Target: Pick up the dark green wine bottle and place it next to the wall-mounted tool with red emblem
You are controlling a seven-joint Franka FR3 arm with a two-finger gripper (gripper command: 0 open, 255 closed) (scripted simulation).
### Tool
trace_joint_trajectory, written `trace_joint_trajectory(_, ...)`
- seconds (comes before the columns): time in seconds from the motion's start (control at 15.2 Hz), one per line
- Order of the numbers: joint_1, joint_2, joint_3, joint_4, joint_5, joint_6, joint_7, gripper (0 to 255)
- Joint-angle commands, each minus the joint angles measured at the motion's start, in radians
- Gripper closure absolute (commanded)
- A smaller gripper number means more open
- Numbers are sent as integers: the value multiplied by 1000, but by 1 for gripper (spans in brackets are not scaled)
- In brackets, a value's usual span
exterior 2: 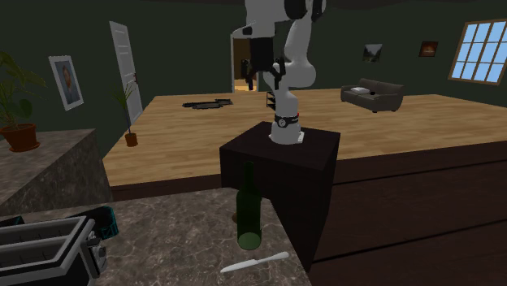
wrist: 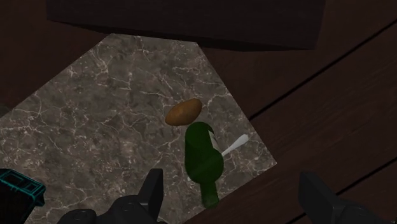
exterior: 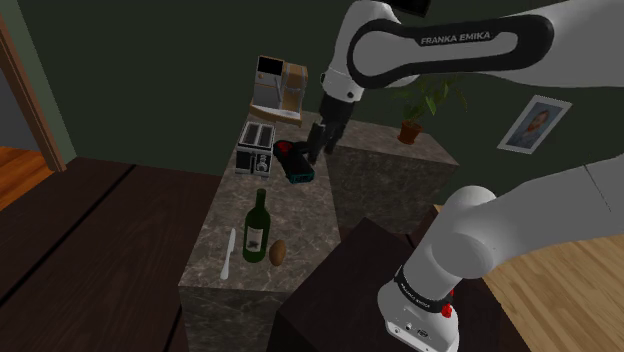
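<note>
The marble counter (exterior: 212, 215) lies well below the claw (wrist: 230, 175), whose fingers stand spread and empty. The dark green bottle (wrist: 203, 158) stands upright beneath, nearer one finger; I'd centre over it, descend straight and close on the body, clear of the potato (wrist: 184, 111) and white knife (wrist: 233, 145) just beside it

One bottle (exterior: 258, 230), one potato (exterior: 278, 252), one knife (exterior: 229, 252)

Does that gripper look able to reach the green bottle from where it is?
Probably yes. The gripper is open above the counter, and the bottle stands upright with nothing over it; a potato and a knife lie beside it.
</note>
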Motion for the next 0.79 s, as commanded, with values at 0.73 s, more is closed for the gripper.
trace_joint_trajectory(0.73, -11, 472, 95, 15, -82, 521, 87, 0)
